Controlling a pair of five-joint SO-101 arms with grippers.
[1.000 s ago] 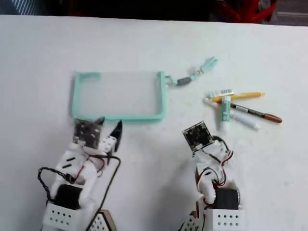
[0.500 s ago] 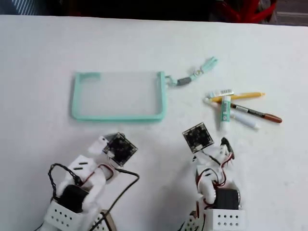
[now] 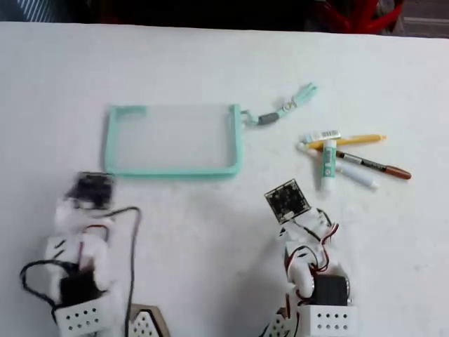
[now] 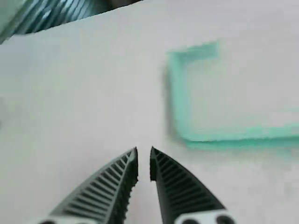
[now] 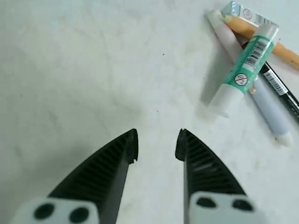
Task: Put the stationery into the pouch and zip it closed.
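Note:
A clear pouch (image 3: 172, 140) with a teal rim lies flat left of the table's middle; its zip pull and strap (image 3: 280, 109) trail off its right end. The stationery lies in a heap at the right: a teal-and-white glue stick (image 3: 327, 167), a yellow pen (image 3: 354, 141), a dark marker (image 3: 372, 166) and a white pen (image 3: 356, 175). My left gripper (image 4: 143, 163) hangs above bare table short of the pouch's corner (image 4: 176, 93), its fingers almost together with nothing between them. My right gripper (image 5: 156, 142) stands open over the table, a short way from the glue stick (image 5: 245, 70).
The left arm (image 3: 81, 246) sits at the front left, the right arm (image 3: 305, 246) at the front, right of the middle. White table (image 3: 210, 63) stretches behind the pouch to a dark far edge.
The left arm has pulled back from the pouch's front edge and swung to the left, and its fingers have come together. The right arm has barely moved.

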